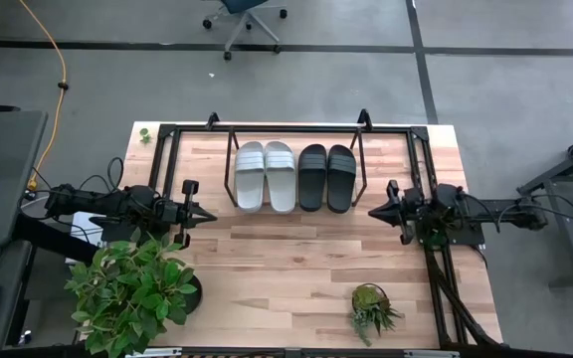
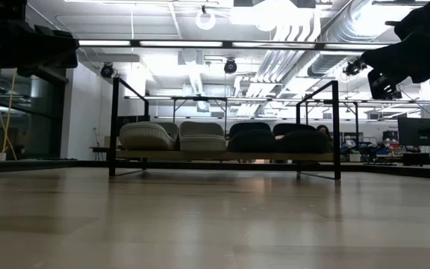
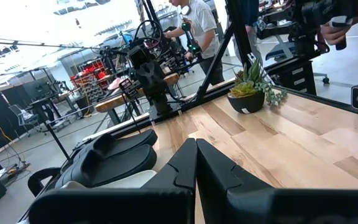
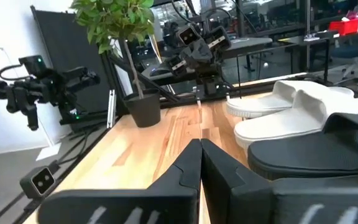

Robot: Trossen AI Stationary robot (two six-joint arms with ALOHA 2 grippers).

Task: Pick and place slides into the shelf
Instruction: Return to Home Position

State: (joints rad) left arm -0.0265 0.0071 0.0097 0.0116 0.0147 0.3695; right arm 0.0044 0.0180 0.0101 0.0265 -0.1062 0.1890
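Observation:
All four slides stand side by side on the shelf at the table's far side: the light grey pair on the left, the black pair on the right, soles down on its wood base. In the low view the grey slides and black slides sit between the rack's black posts. My left gripper hovers shut near the table's left, just off the grey pair. My right gripper hovers shut at the right, beside the black pair. Both hold nothing.
A large leafy potted plant stands at the table's near left corner. A small succulent pot sits near the near right edge. Bare wood lies between the grippers. People stand in the room beyond the table.

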